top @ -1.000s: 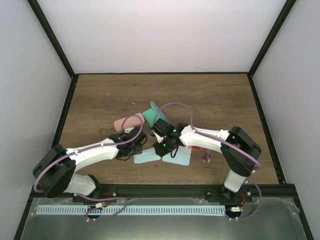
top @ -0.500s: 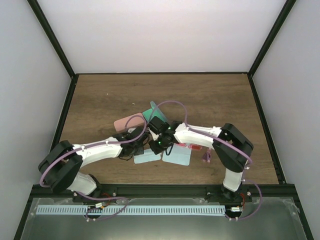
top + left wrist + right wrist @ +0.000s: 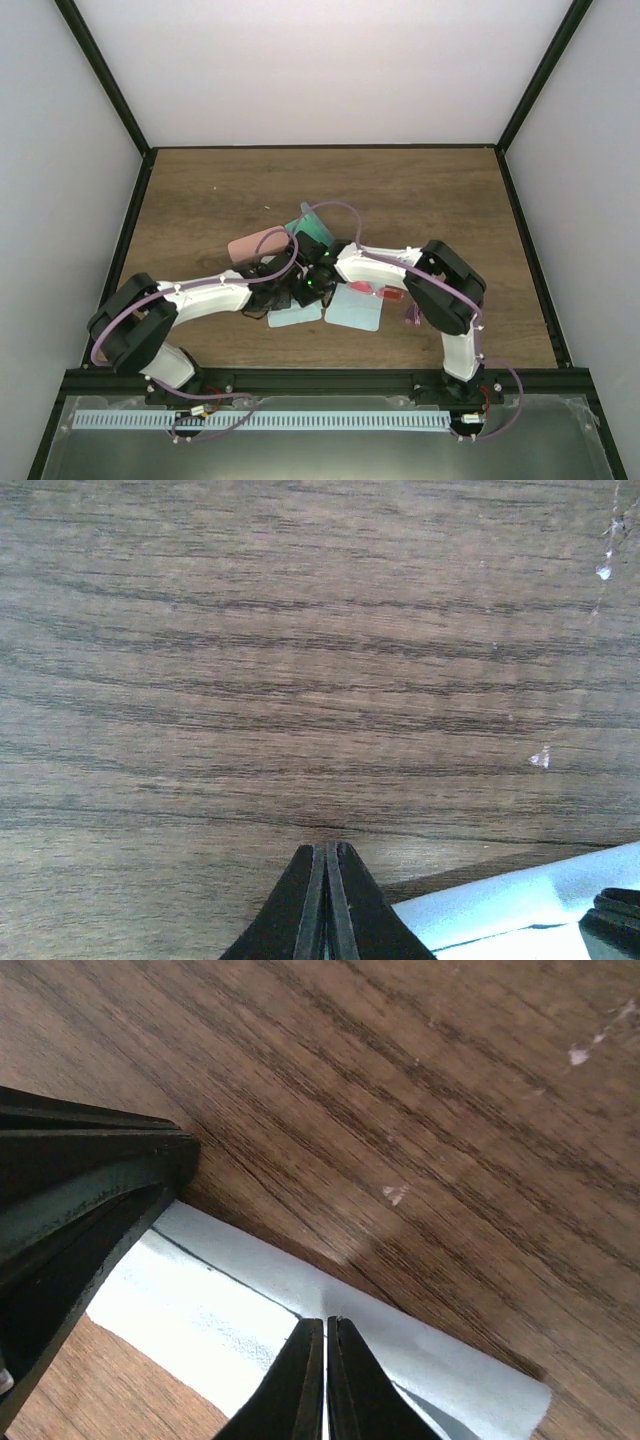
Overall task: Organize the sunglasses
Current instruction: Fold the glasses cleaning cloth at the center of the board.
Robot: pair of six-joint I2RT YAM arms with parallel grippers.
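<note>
Left gripper [image 3: 327, 848], right gripper [image 3: 325, 1322]: both closed.

This looks like a robot test cell in a lab. A wood-grain table [image 3: 420, 190] is boxed in by plain white panels [image 3: 320, 70] behind it and on both sides. Black frame posts [image 3: 105, 78] rise from its far corners. A left arm [image 3: 200, 298] and a right arm [image 3: 385, 265] are bolted at its near edge, just beyond a metal shelf [image 3: 560, 440] carrying a slotted cable strip [image 3: 260, 421].

Overhead view; two close wrist views of tabletop [image 3: 300, 630]
</note>
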